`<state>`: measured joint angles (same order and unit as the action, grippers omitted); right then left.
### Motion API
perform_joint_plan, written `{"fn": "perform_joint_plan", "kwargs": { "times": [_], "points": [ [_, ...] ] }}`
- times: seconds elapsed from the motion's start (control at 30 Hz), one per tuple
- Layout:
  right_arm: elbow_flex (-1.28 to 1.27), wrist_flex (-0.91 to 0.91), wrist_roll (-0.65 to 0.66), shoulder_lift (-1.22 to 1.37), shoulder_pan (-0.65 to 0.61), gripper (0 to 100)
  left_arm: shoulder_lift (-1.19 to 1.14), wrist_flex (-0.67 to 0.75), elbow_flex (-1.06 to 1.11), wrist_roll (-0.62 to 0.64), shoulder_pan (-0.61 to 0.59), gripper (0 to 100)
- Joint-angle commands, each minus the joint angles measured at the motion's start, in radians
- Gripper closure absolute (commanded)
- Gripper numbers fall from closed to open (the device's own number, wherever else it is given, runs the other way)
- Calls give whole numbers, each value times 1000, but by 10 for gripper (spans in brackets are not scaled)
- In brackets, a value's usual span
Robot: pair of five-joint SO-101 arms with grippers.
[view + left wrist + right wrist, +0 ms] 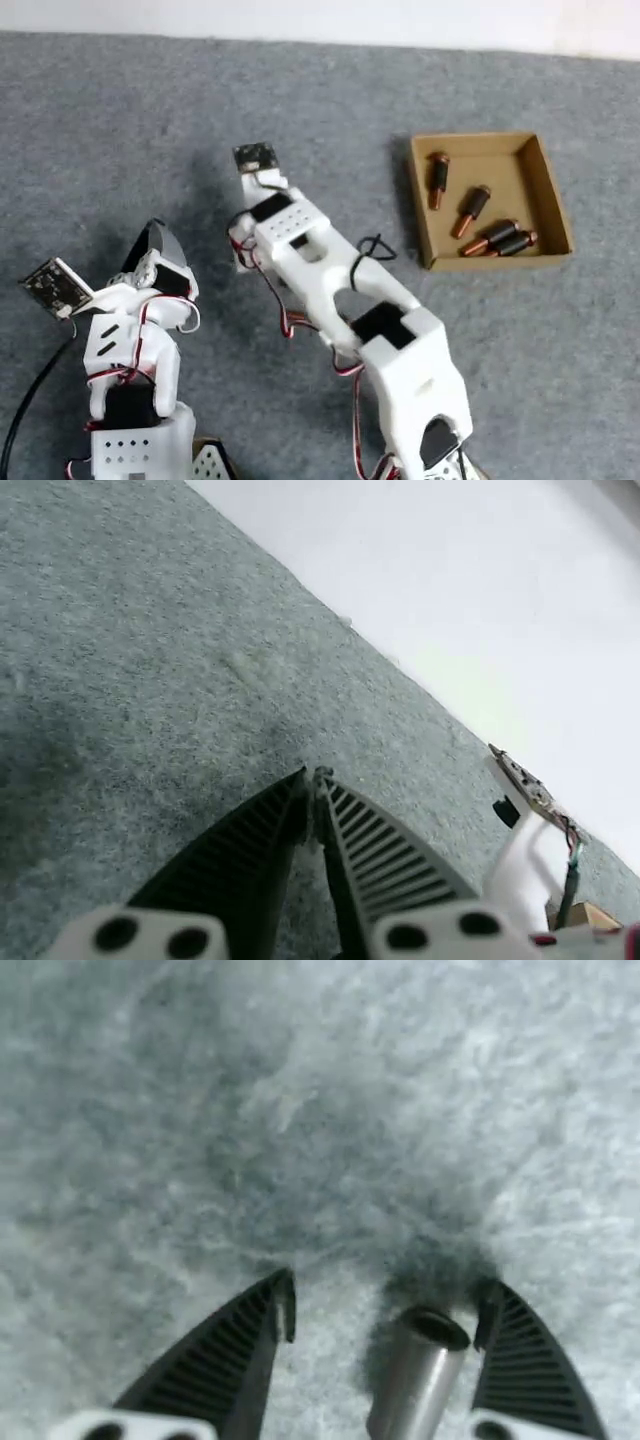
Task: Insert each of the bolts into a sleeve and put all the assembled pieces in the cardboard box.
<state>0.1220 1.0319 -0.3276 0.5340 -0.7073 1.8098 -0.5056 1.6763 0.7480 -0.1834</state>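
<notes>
Already four assembled pieces lie inside the box on the grey table. Well apart from the box, the right pincer has its fingers spread, with a metal sleeve between them, just beside one finger and unclamped. Farther still from the box, the left pincer has its tips pressed together on nothing.

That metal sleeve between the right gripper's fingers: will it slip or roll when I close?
The sleeve looks smooth and round, so it may slip against the ribbed fingers. Being a hollow metal tube, it is probably stiff and light. The fuzzy mat should limit rolling.
</notes>
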Motion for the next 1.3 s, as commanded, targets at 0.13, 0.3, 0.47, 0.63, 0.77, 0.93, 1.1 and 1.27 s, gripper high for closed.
{"fn": "perform_joint_plan", "kwargs": {
  "times": [0.13,0.3,0.47,0.63,0.77,0.93,1.1,1.27],
  "points": [
    [58,107,-40,27,94,765,10,14,19,-2,-8,962],
    [59,173,-32,24,93,858,8,14,19,-3,-8,962],
    [58,200,-31,25,94,858,7,14,19,-3,-8,962],
    [61,234,63,4,74,857,7,14,19,-3,-8,962],
    [53,240,68,-39,44,857,7,14,19,-3,-8,962],
    [53,240,68,-73,35,857,7,14,19,-5,-8,962],
    [44,240,68,-70,36,857,7,14,19,-5,-8,962],
    [-12,222,68,-70,39,860,7,14,19,-5,-8,962]
  ]
}}
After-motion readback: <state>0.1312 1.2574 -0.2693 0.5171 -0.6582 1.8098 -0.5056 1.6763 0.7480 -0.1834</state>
